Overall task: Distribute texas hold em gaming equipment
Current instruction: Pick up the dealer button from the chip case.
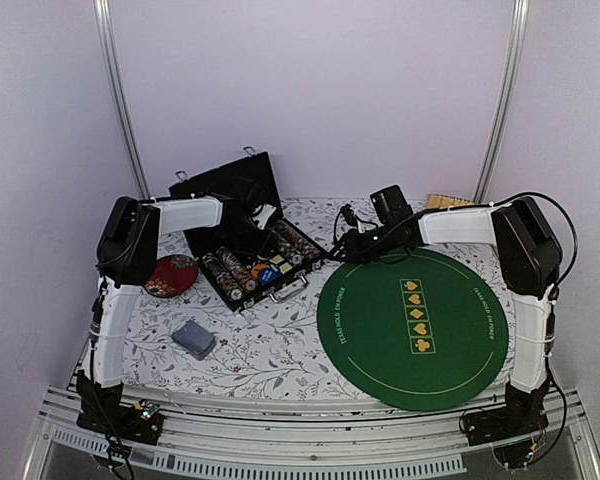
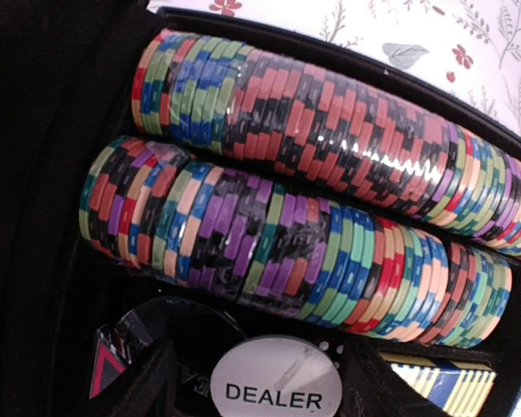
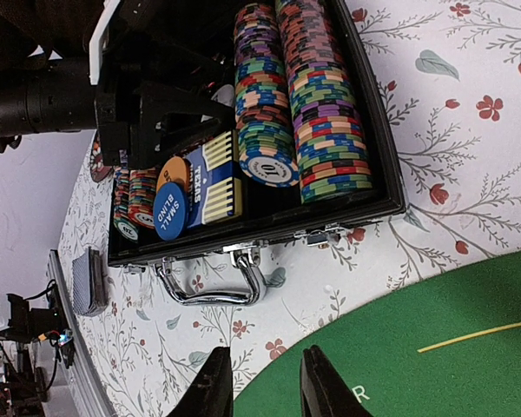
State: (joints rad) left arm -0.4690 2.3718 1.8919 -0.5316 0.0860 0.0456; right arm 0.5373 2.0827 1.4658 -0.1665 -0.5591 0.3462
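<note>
On the flowery counter [image 1: 280,350], a black case [image 1: 242,195] lying open, lid standing up at the back; shiny handle [image 3: 213,282] on the front edge. Inside the case, long rows of striped chips [image 2: 330,139] packed on edge, side by side; red, blue, green, purple and peach stripes. Below the rows, a white disc [image 2: 276,382] marked DEALER, lying flat in the case; just beside it, a blue and yellow box [image 2: 443,382]. From the right wrist view, a blue disc [image 3: 169,211] marked SMALL BLIND, touching an orange disc [image 3: 172,171], both in the case next to that box.

Left arm [image 1: 185,213] reaching from the left side into the case; left jaws low inside it, spread apart, one dark side on each side of the white disc; touching the disc or not, cannot tell.

Right arm [image 1: 460,225] stretched across the back of the round green mat [image 1: 412,325]; right jaws open a little way, holding nothing, hanging over the edge of the mat where green meets flowery cloth; near the handle of the case, but apart from it.

Small pile of cards [image 1: 193,338] with grey-blue backs lying on the counter in front of the case, well apart from it and off the mat. Round dark-red dish [image 1: 170,275] just left of the case. On the mat, a row of yellow squares [image 1: 415,315] with card signs.
</note>
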